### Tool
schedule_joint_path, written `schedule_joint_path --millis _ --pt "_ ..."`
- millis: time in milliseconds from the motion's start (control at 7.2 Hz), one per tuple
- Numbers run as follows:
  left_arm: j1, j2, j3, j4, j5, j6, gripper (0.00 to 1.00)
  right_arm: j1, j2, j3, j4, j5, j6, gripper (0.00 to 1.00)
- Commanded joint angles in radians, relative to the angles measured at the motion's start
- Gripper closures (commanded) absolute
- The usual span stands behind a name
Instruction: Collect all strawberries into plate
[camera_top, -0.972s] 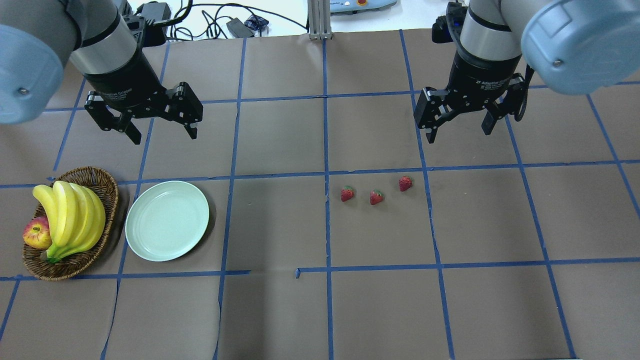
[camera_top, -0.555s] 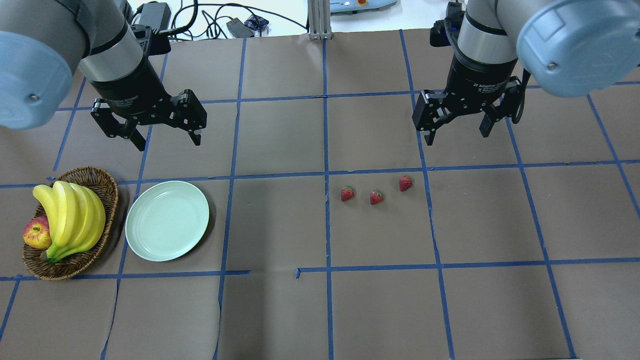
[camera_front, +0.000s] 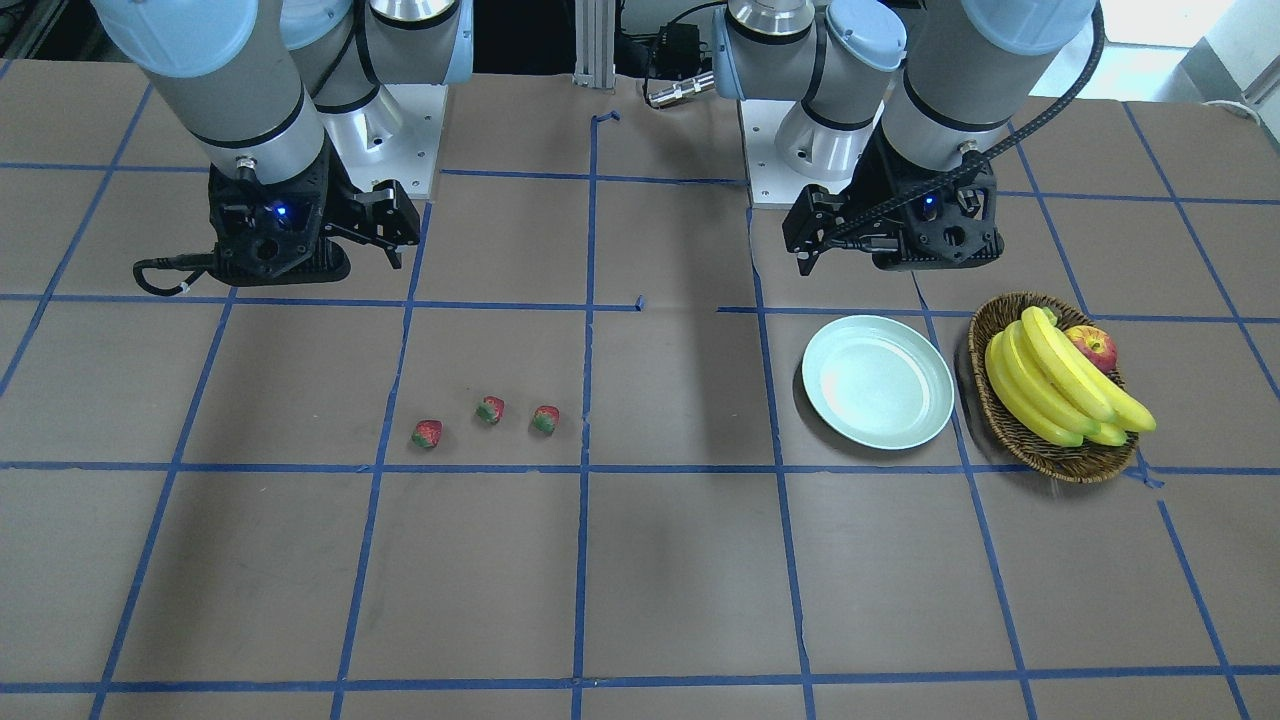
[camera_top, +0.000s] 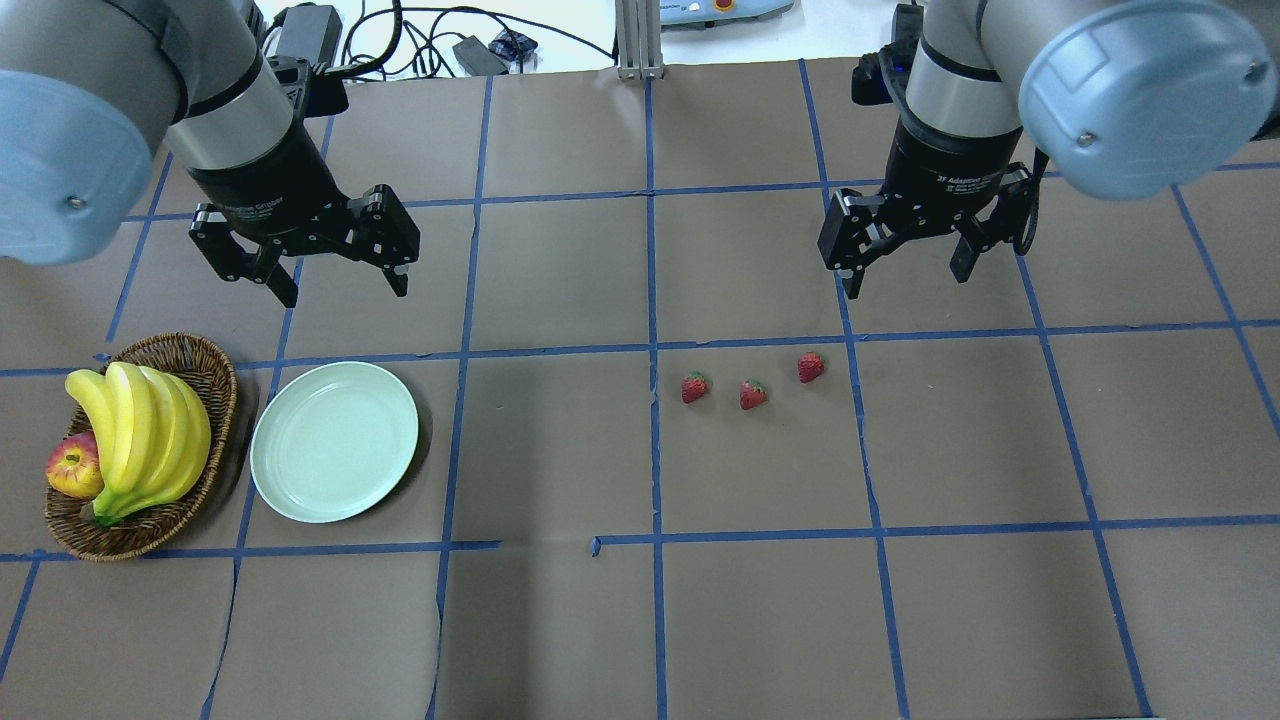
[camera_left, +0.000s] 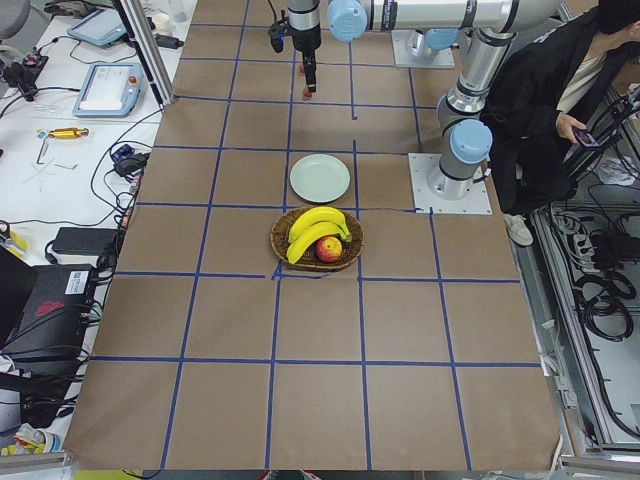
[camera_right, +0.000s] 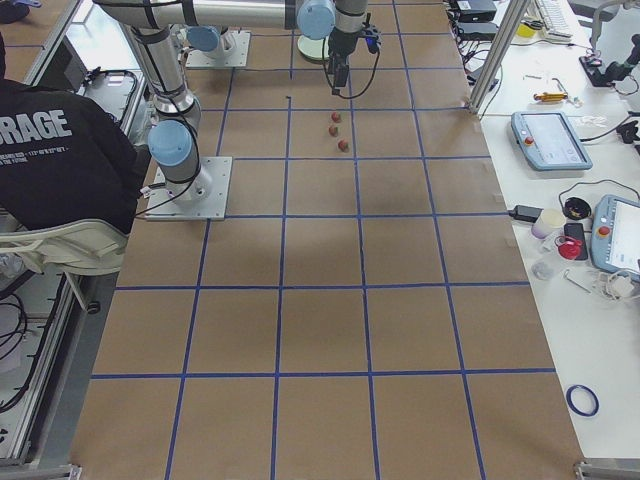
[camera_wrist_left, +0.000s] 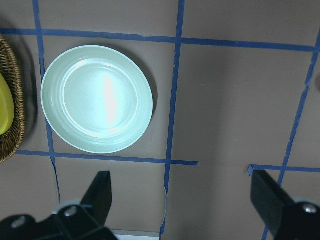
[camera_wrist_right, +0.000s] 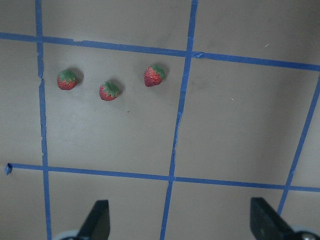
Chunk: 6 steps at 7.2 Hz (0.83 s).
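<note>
Overhead: nothing is collected yet. Three strawberries (camera_top: 753, 395) lie in a loose row on the table (camera_top: 560, 450), well apart from the plate (camera_top: 334, 441). The right gripper (camera_top: 908, 280) hovers near them, fingers wide. The left gripper (camera_top: 346, 292), fingers also wide, hangs near the plate.

Right wrist view: small red berries with green caps. Next, I judge, it must descend over one.

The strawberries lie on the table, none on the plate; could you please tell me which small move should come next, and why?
Probably the right pincer should move over and down onto the nearest strawberry. It hangs open close to the row of three, while the plate is empty and the left pincer is far from them.
</note>
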Motion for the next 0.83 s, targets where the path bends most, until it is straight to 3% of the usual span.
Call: schedule_joint_path --millis 0,416,694 --pt "0.000 0.002 0.000 0.000 0.010 0.001 0.00 -0.006 0.031 -0.001 0.002 0.006 -0.010 0.00" --pt "0.000 0.002 0.002 0.000 -0.002 -0.002 0.00 -0.006 0.035 0.005 -0.007 0.008 0.005 0.00" --pt "0.000 0.000 -0.003 0.000 -0.002 -0.002 0.00 -0.006 0.106 0.022 -0.126 0.006 0.057 0.00"
